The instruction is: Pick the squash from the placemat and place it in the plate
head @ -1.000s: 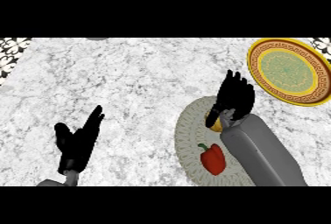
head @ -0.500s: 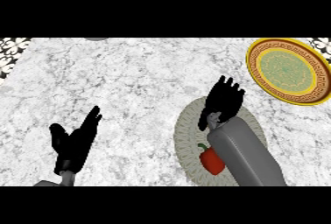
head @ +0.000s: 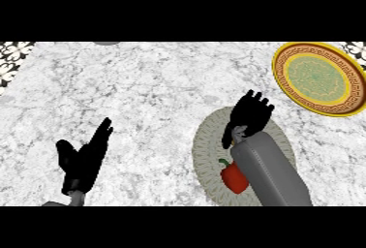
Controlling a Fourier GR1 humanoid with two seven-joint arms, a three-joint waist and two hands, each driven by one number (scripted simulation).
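A round pale placemat lies on the marble counter at lower right. My right hand hovers over its upper part, fingers fairly straight and pointing away, thumb out to the left; it is open. No squash shows; the hand and grey forearm cover that part of the mat. The yellow plate with a green centre and patterned rim sits at the upper right, apart from the hand. My left hand rests open at lower left, fingers up.
A red pepper lies on the placemat's lower part, right beside my right forearm. A grey object peeks in at the counter's far edge. Dark patterned surfaces show at both top corners.
My right hand has drawn back from near the plate, moving left and toward me over the placemat. The yellowish bit seen under the hand a second ago is now hidden. The left hand stayed put.
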